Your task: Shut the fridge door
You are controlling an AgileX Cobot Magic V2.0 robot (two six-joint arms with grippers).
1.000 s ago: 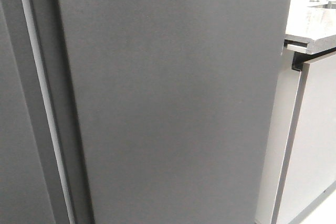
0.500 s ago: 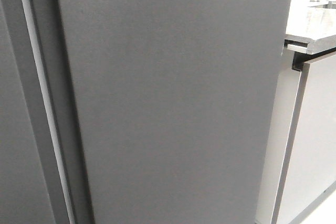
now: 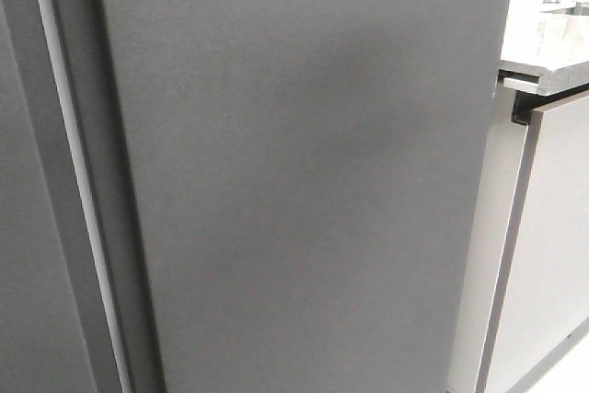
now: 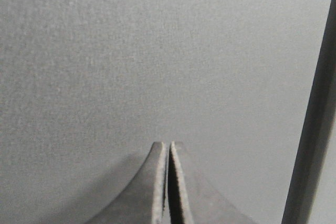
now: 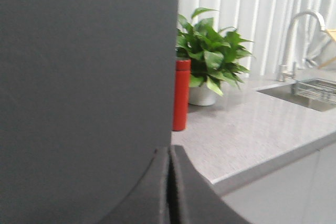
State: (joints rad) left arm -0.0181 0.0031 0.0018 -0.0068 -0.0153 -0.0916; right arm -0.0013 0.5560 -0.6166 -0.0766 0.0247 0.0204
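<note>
Facing the fridge door [image 3: 304, 181], both hands' fingers are pressed together, empty.

On the grey speckled counter [image 5: 252, 135], a tall red bottle [image 5: 181, 95] stands upright. Just behind it, away from the counter's front edge, sits a leafy green plant [image 5: 210, 56] in a white pot [image 5: 202, 96]. Further along the counter there's a sunken sink [image 5: 310, 90] with a curved metal tap [image 5: 296, 40] rising beside it. White curtains [image 5: 247, 9] hang behind. Below the counter, pale glossy cabinet fronts [image 3: 552, 255].

all views close, facing fridge door [image 3: 304, 181]
</note>
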